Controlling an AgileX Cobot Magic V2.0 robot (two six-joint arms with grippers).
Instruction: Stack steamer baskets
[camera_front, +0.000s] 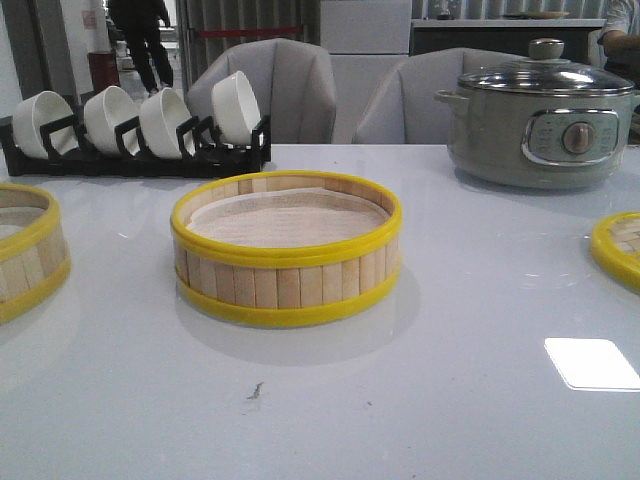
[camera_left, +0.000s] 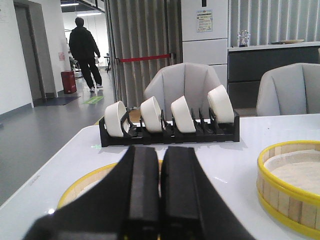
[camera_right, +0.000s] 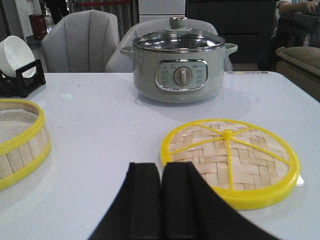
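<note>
Here the lid (camera_right: 230, 162) lies just beyond the right tool (camera_right: 161, 200), its fingers pressed together.

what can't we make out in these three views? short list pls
- Left steamer basket: cut by the front view's left edge; in the left wrist view the shut left gripper hides most of it.
- Woven lid: front view's right edge shows only a sliver; whole in the right wrist view, beyond the shut right gripper.
- Electric pot contents: glass lid glare hides them.
- Panel markings: too small.
- Both arms: outside the front view.
</note>
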